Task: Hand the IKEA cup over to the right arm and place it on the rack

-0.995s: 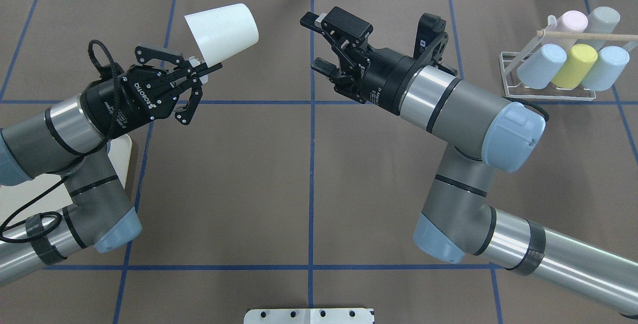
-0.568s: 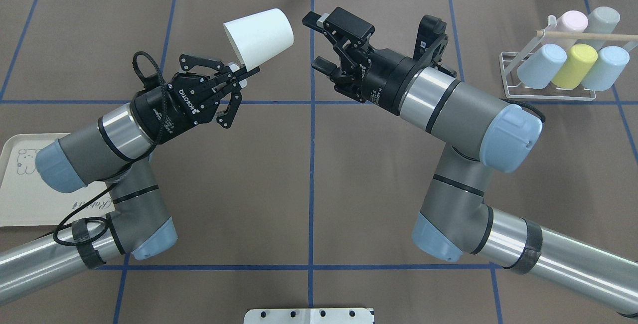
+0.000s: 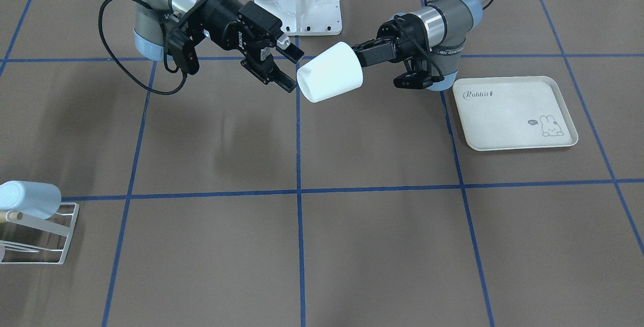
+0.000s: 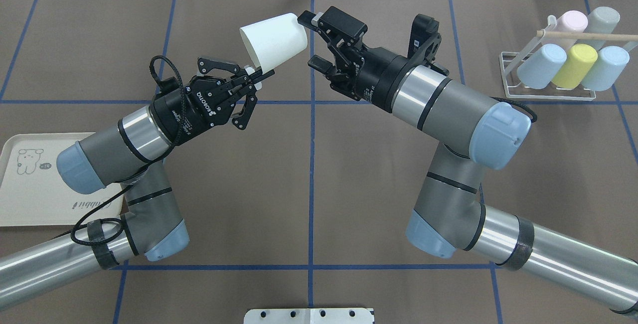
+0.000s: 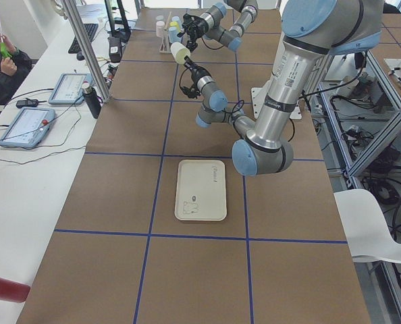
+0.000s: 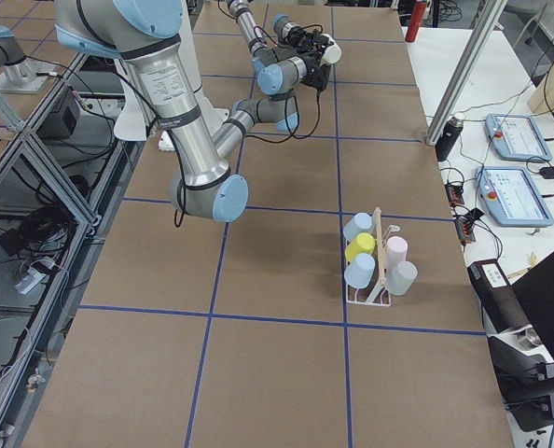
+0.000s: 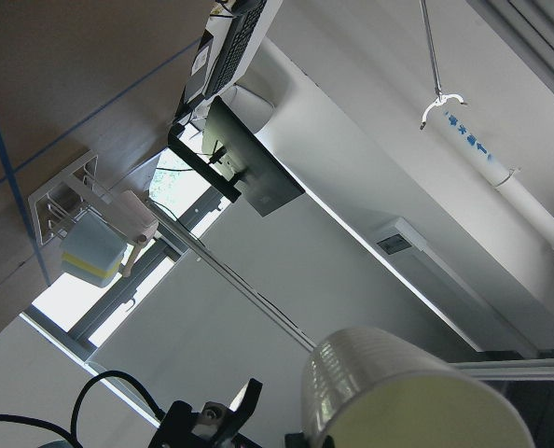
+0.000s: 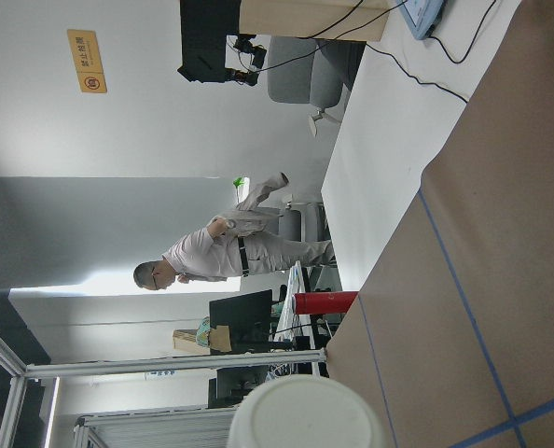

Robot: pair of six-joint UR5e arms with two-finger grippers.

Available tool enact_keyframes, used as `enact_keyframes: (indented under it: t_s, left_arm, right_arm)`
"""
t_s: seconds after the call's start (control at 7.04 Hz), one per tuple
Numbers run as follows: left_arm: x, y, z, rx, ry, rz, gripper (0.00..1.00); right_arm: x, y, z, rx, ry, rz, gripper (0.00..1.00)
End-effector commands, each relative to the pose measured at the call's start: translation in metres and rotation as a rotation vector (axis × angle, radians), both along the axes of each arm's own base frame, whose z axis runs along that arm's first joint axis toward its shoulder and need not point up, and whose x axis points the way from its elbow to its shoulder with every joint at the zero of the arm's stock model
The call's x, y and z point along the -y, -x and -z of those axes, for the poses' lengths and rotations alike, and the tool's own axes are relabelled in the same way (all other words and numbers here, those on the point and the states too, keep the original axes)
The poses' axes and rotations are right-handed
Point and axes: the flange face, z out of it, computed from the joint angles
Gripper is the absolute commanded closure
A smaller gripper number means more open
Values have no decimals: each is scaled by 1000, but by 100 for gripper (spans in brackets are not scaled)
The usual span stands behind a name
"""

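A: White cup point(image 4: 273, 40), position?
B: In the air over the table's middle. The left gripper point(image 4: 251, 77) pinches its rim wall. Its base points at the right gripper point(image 3: 293, 71), jaws spread, just beside it (contact unclear).
A: Rack point(image 4: 548, 92)?
B: Far right, well apart, holding five pastel cups point(image 4: 575, 66).

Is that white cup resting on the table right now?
No, the left gripper holds the white cup by its rim, up off the table.

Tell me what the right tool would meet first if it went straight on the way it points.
The white cup, held by the left tool. Its closed base faces the open right tool, close ahead; exact gap is unclear.
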Motion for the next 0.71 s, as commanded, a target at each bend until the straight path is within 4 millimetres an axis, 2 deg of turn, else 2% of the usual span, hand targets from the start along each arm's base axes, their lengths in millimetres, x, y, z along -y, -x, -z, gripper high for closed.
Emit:
enact_keyframes:
  t_s: [0.0,0.57]
  left_arm:
    - [0,-6,9,-4,-1,-4,100]
    - [-17,-31,23,-7,31,-24,100]
  right_arm:
    - [2,2,-3,-7,3,-2,0]
    - [2,2,-3,-7,3,-2,0]
